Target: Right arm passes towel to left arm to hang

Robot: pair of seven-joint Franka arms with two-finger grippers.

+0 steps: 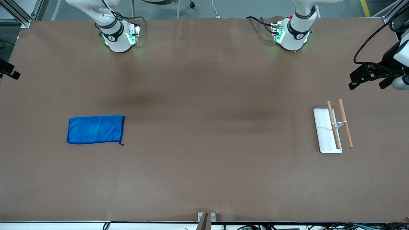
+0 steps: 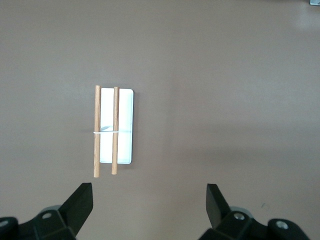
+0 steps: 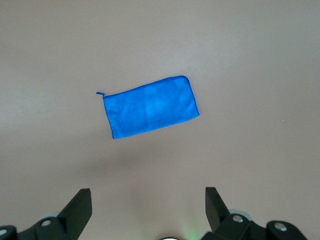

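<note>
the towel lies flat and folded on the brown table, toward the right arm's end, well apart from the rack, which stands toward the left arm's end at about the same nearness to the front camera. that split probably explains the task: the towel sits in the right arm's reach, the rack in the left arm's, so a handover around the middle of the table, between towel and rack, seems needed. the rack is a white flat base carrying two wooden bars held up by a thin white wire, one bar over the base and one just past its edge; judging from this, a bar is where the cloth gets draped. the right gripper hangs high above the table with the towel in its wrist view, fingers spread wide and empty; only a dark fingertip shows in the front view. the left gripper hangs likewise high up looking down at the rack, fingers apart and holding nothing, apparently waiting. a dark piece of the left arm shows at the front view's edge, farther from the front camera than the rack. between towel and rack nothing is seen on the table, so the pass looks unobstructed. the towel's loose corner thread points toward the rack's end, on the corner nearer the front camera.
</note>
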